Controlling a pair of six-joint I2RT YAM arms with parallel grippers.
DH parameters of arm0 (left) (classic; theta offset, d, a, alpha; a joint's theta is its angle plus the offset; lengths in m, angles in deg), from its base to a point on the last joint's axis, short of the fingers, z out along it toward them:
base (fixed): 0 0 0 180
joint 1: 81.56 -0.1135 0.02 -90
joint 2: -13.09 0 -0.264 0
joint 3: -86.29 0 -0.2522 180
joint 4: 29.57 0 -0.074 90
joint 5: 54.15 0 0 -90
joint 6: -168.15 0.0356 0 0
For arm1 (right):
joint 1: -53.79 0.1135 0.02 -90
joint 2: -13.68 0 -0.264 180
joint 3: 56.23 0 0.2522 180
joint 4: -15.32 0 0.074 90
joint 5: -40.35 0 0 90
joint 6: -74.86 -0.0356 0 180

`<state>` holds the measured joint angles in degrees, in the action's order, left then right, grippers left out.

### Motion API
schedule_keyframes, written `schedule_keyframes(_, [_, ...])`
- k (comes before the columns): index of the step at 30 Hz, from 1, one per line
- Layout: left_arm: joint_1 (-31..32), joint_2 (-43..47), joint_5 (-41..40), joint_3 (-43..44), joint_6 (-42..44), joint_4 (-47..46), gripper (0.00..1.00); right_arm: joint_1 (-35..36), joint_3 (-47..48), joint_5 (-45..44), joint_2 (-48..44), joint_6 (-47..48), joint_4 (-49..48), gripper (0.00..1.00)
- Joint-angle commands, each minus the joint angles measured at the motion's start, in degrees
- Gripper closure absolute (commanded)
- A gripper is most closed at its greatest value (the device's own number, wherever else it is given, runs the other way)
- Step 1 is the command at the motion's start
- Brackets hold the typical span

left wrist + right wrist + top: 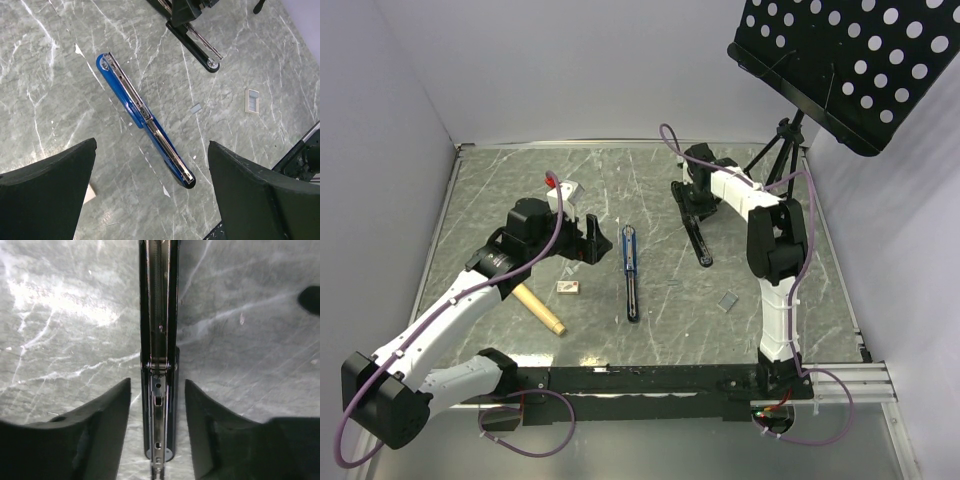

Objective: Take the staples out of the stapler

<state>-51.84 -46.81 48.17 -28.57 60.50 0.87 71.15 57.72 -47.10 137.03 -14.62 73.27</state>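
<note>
Stapler [631, 270] lies opened flat midway between table's [770, 200] side edges, rail [148, 118] up for access. Left hand [151, 150] hovers above, released. Right hand [157, 390] straddles black stapler [159, 315], released.

Table: a grey-green marbled table [500, 190] is lying flat, white veins running across it.
Walls: plain white walls [570, 70] are closing it in on the left, far and right sides.
Furniture: a black perforated music stand [850, 60] is leaning over the far right corner on its tripod [785, 140].
Light: a soft glare [75, 305] is spreading over the marbling.
</note>
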Motion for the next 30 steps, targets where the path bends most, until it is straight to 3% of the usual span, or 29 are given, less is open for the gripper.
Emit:
schedule_keyframes(1, [0.0,0.3,-0.6,0.1,0.8,-0.6,0.03,-0.4,2.0,0.3,-3.5,-2.5,-1.2,0.34])
schedule_keyframes(8, [0.1,1.8,-1.2,-0.2,0.4,-0.3,0.03,-0.2,-2.6,2.1,-11.5,-7.8,0.5,0.31])
schedule_keyframes(20, [0.1,5.1,-4.9,-0.8,-0.3,-0.2,0.03,-0.1,-35.9,-2.5,-42.2,-29.5,0.1,0.32])
schedule_keyframes(24, [0.1,6.1,-4.8,-1.2,-0.6,-0.9,0.03,0.1,-47.1,-3.5,-49.4,-35.7,-0.7,0.30])
schedule_keyframes(30, [0.1,6.1,-4.4,-1.2,-0.9,-0.9,0.03,0.0,-53.4,-7.3,-52.2,-43.6,-0.2,0.24])
